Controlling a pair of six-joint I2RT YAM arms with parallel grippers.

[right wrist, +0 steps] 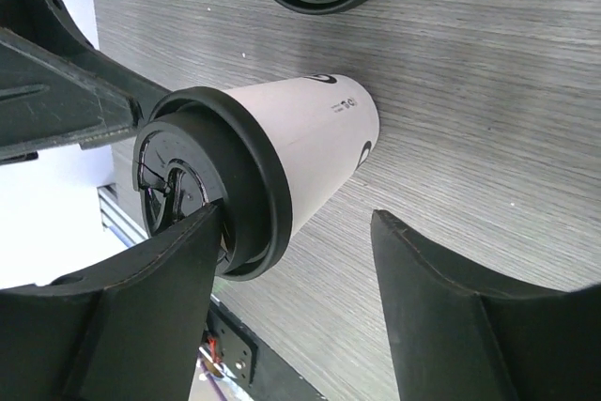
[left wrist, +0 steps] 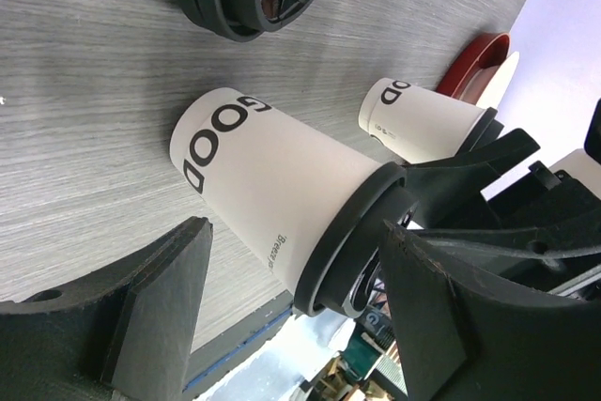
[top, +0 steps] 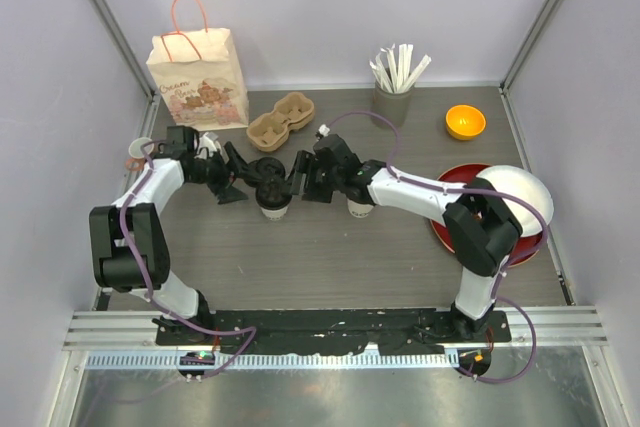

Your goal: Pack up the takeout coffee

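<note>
The takeout coffee is a cream-white paper cup with a black lid, standing on the table between my two grippers. In the left wrist view the cup shows black "GOOD" lettering. My left gripper is open, its fingers either side of the cup's lidded end and apart from it. My right gripper is open from the other side; in the right wrist view the cup lies between its fingers, and one fingertip overlaps the lid's top.
A second cream cup stands under the right arm. Black lids lie behind the cups. At the back are a paper bag, a cardboard cup carrier, a stick holder and an orange bowl. A red plate with a white bowl sits right.
</note>
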